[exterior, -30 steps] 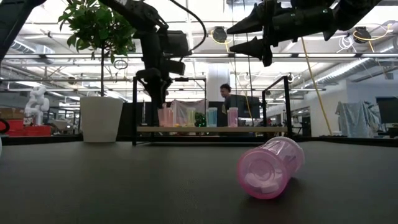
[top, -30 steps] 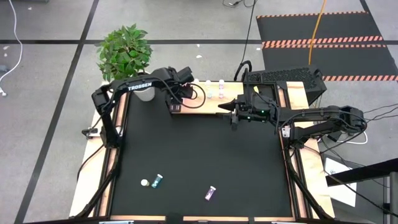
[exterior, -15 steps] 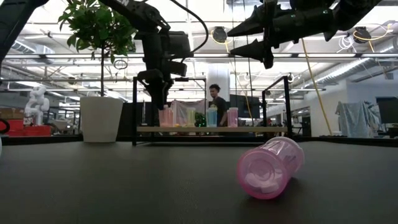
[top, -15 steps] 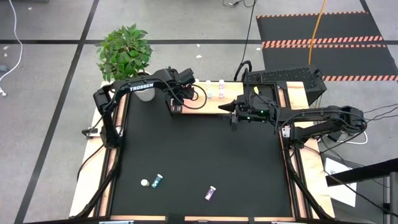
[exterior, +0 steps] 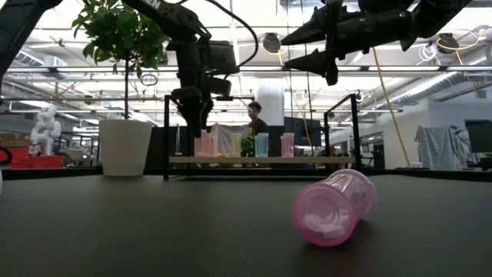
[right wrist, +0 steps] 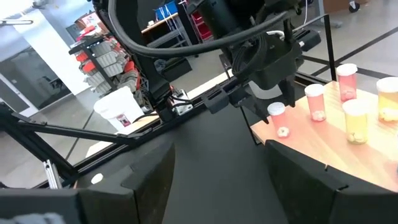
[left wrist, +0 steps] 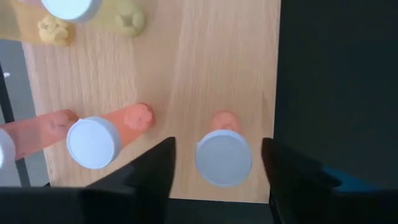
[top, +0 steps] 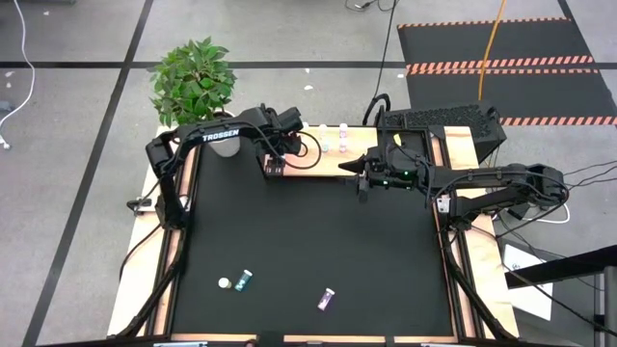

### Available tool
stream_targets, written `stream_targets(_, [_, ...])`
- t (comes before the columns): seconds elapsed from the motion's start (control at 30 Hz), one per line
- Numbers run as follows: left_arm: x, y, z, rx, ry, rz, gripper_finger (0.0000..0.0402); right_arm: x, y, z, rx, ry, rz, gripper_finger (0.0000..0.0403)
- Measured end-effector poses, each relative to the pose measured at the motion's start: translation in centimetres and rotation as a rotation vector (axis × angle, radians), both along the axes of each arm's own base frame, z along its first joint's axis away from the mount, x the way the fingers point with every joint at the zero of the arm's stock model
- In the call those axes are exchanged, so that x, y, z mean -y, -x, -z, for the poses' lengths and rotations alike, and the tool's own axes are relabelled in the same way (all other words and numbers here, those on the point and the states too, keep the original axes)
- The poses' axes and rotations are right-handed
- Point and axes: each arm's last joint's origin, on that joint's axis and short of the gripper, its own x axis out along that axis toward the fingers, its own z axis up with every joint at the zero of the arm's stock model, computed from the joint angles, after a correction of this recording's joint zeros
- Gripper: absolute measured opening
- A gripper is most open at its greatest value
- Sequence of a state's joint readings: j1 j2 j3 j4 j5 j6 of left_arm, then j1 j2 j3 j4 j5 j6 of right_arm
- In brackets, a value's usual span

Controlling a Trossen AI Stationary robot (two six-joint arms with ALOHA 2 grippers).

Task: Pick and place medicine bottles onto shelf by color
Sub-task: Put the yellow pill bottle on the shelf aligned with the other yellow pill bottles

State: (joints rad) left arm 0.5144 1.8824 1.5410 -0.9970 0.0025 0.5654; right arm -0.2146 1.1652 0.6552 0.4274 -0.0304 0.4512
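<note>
Left jaws widened, releasing upright pink bottle (left wrist: pixel 222 155) on shelf (left wrist: pixel 211 62); right jaws wide.

Pink bottle (exterior: pixel 334 206) lies before the shelf (exterior: pixel 261 160).

Shelf (top: pixel 333 164): light wooden board at the table's far edge, black posts at its ends.
Bottles on shelf: pink bottle (left wrist: pixel 223 152) upright at the left end, white cap up; second pink bottle (left wrist: pixel 93 140) just beside it; yellow bottle (left wrist: pixel 71 6) further along; more stand in a row.
Blue-teal bottle (top: pixel 246 280): on its side near the table's front left.
Purple bottle (top: pixel 327 299): on its side at the front centre, well apart from the shelf.
</note>
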Motion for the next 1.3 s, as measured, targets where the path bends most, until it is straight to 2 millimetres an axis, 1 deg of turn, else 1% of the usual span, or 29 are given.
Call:
stream_targets(0.1, [0.0,0.0,0.0,-0.002,-0.005,-0.006,0.0276,0.0,0.0,0.0,0.000,-0.002,0.000,0.0242])
stream_targets(0.2, [0.0,0.1,-0.2,0.002,-0.004,-0.025,0.0310,0.0,0.0,0.0,0.002,-0.008,0.001,0.0242])
stream_targets(0.3, [0.4,0.3,-1.4,-0.010,-0.016,-0.027,0.0333,0.0,0.0,0.0,0.002,-0.009,-0.001,0.0242])
stream_targets(0.4, [0.8,0.3,-3.6,-0.027,-0.038,-0.030,0.0346,0.0,0.0,0.0,0.005,-0.012,-0.021,0.0242])
stream_targets(0.5, [1.1,0.2,-6.3,-0.002,-0.045,-0.060,0.0350,0.0,0.0,-0.1,0.009,-0.012,-0.023,0.0242])
stream_targets(0.6, [1.6,-0.1,-9.1,0.056,-0.062,-0.087,0.0351,-0.1,0.0,-0.1,0.013,-0.019,-0.032,0.0242])
stream_targets(0.7, [2.4,-0.4,-11.8,0.131,-0.081,-0.114,0.0351,-0.2,-0.1,-0.2,0.032,-0.043,-0.082,0.0243])
stream_targets(0.8, [2.9,-0.6,-14.4,0.231,-0.138,-0.213,0.0351,-0.4,-0.1,-0.3,0.045,-0.088,-0.139,0.0243])
stream_targets(0.93, [3.1,-0.6,-17.1,0.365,-0.165,-0.368,0.0351,-0.9,-0.1,-0.3,0.050,-0.204,-0.203,0.0243])
stream_targets(1.0, [3.2,-0.8,-18.0,0.444,-0.152,-0.426,0.0351,-1.6,-0.3,-0.3,0.044,-0.225,-0.238,0.0243])
stream_targets(1.13, [4.2,-1.5,-18.9,0.545,-0.115,-0.484,0.0351,-4.2,-0.4,0.4,-0.036,-0.215,-0.325,0.0234])
stream_targets(1.2, [4.8,-2.1,-19.2,0.602,-0.100,-0.490,0.0351,-5.8,-0.3,1.1,-0.116,-0.210,-0.324,0.0221])
stream_targets(1.3, [6.1,-3.1,-19.6,0.664,-0.082,-0.467,0.0351,-8.2,0.3,2.3,-0.247,-0.200,-0.277,0.0203])
